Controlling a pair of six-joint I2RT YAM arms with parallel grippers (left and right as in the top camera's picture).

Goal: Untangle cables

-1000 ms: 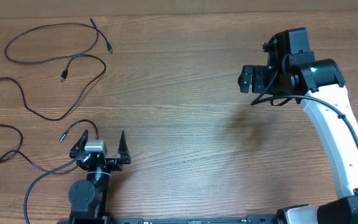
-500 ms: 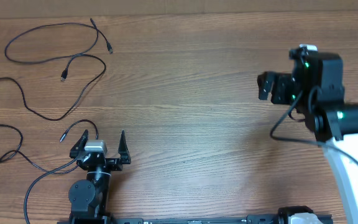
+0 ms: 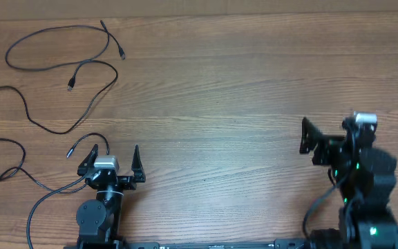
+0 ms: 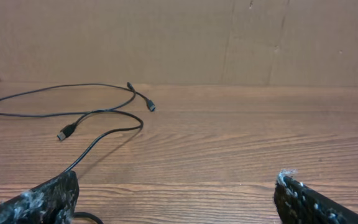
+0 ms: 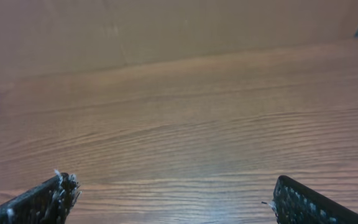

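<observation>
Near the table's (image 3: 206, 90) front edge, left gripper (image 3: 114, 155) and right gripper (image 3: 305, 137) gape wide, holding nothing; cables (image 3: 70, 84) sprawl leftward, bare wood between the arms.

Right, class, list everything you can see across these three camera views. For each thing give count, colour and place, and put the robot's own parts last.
cables: at least three loose strands, black, spread over the left side of the table; one passes close to the left end effector
table: one, brown wood, under everything
cardboard wall: one, tan, along the table's far edge
left arm: one, black, near edge, left side
left end effector: one, black, open, empty
right arm: one, black, near edge, right side
right end effector: one, black, open, empty
</observation>
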